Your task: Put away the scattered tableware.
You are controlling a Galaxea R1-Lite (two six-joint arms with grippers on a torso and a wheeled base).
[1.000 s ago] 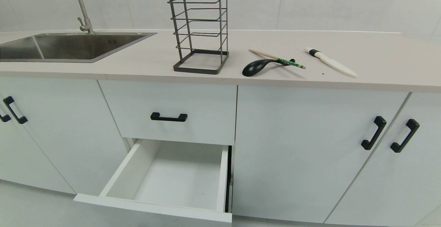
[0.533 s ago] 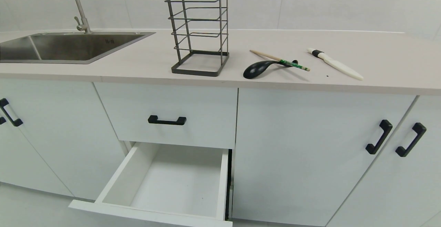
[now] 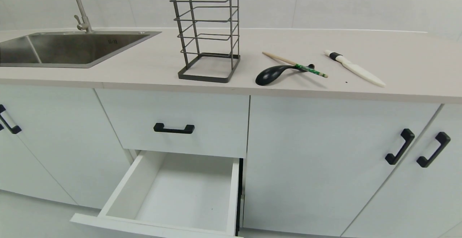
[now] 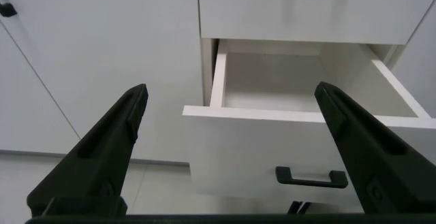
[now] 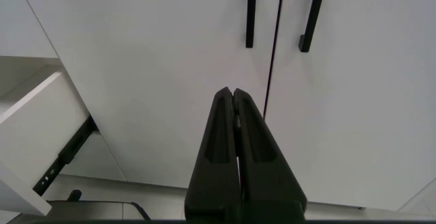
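Three loose: blk spoon [image 3: 269,75], green-tipped chopstick [image 3: 294,64], white knife [image 3: 355,72]; L gripper [image 4: 231,91] spread, R gripper [image 5: 234,93] pinched.

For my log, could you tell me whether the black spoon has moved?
No: the black spoon lies just as before beside the wire rack; only the view shifted.

A glossy black spoon [image 3: 269,75], a pale wooden chopstick [image 3: 294,65] patterned green and white towards one end, and a cream-white knife [image 3: 355,69] ringed with a black band are listed on a beige countertop [image 3: 126,68]. The wire rack [image 3: 209,32] is finished in dark grey, the sink [image 3: 72,46] in steel. The drawer [image 3: 122,180] and cabinet fronts [image 3: 310,158] are painted white with black handles [image 3: 173,128].
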